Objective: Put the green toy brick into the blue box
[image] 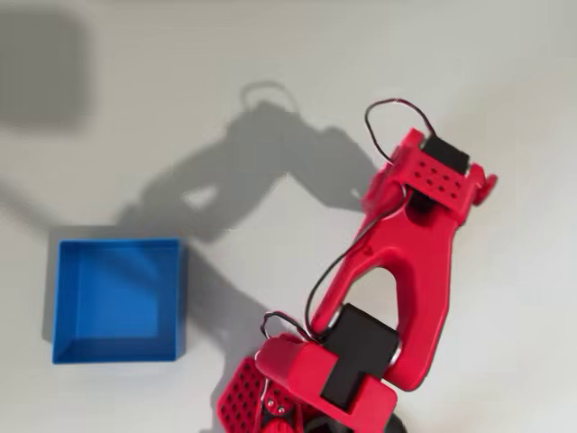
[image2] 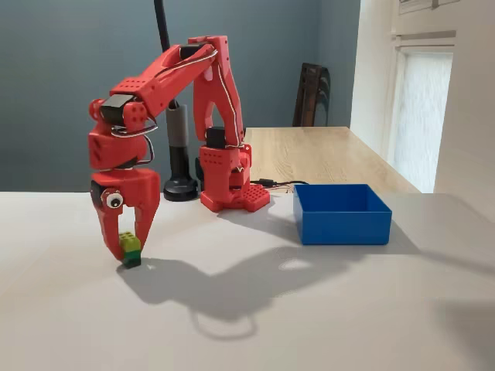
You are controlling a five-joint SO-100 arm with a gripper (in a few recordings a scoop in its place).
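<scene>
From the fixed view the red arm reaches forward and down, and its pincer (image2: 128,246) hangs tip-down over the pale counter (image2: 325,309); the green toy brick (image2: 131,245) sits right between the two fingers, with a darker green piece just under it resting on the counter surface; the fingers stand narrow, flanking the brick on either side, though I cannot tell from here whether they actually press it or merely bracket it, nor whether the brick has left the counter at all; the brick is too small for its long axis to be made out. The blue box (image2: 343,214) lies well apart, off to the right in the fixed view, open side up and with nothing seen inside; in the overhead view the blue box (image: 117,299) sits at the left with the arm at the right. What the coming move turns on, I would say, is that sideways gap: the brick has to rise above the box's low wall and travel right across bare counter; nothing stands between the two; the arm's own base sits behind that path, not in it, so room looks ample.
</scene>
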